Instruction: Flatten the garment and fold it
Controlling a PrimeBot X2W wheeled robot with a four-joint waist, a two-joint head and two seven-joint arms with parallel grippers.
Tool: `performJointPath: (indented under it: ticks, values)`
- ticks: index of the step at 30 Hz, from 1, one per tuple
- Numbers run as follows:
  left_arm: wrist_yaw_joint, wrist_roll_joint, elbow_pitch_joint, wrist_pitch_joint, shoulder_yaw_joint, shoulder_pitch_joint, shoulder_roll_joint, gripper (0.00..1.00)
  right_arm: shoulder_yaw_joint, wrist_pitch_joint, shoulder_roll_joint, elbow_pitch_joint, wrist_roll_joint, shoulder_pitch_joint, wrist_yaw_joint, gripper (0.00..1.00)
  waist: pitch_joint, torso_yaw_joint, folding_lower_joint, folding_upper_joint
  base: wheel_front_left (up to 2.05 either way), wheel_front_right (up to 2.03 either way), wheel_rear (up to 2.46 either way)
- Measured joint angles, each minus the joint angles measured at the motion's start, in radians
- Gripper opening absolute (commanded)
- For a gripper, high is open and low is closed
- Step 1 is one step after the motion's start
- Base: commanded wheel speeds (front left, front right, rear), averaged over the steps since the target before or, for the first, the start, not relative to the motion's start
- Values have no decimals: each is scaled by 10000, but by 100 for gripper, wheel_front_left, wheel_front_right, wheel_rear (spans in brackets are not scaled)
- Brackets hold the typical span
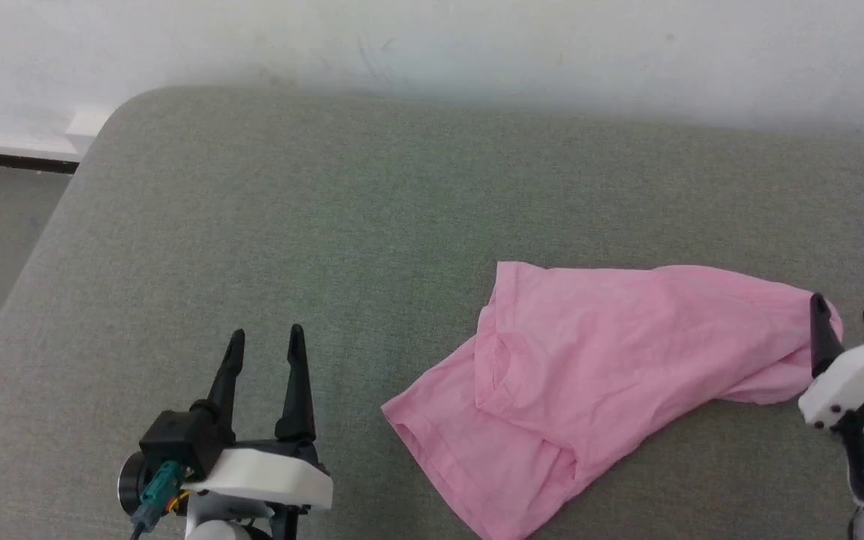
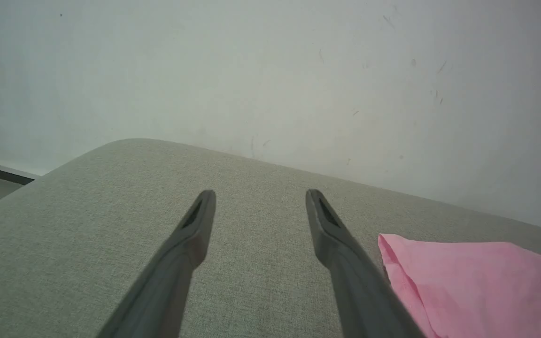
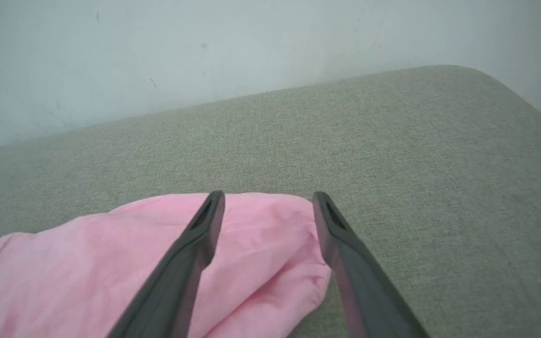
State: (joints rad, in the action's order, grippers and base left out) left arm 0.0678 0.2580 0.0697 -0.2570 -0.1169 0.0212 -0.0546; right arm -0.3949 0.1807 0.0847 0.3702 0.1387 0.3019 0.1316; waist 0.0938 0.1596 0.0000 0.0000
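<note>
Grey cushion (image 1: 327, 187) spread under me, pale wall (image 1: 477, 37) at 12 o'clock. The garment (image 1: 589, 360), pink, lay rumpled on the cushion twd 4 o'clock, not flat, w/ a flap folded over. My right gripper (image 1: 844, 307) sat btw 3 and 4 o'clock, jaws wide apart at the cloth's end: one finger over pink, the other over bare cushion. It held nothing; whether it touched the cloth I couldn't tell. My left gripper (image 1: 265, 336) was at 7 o'clock, jaws wide apart, empty, clear of the garment.
</note>
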Motion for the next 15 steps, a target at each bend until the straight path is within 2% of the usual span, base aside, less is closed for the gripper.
performJointPath:
  ticks: [8,15]
  values:
    - [-236,692,765,90,-571,580,15,100,286,-581,-305,-1225,932,-1858,0,100,-83,-479,-1,0,0,0,0]
    - [-405,1685,2619,2217,-1718,3894,38,100,800,-483,-322,-1689,1358,-1904,-2,100,70,-1158,0,0,0,0,0]
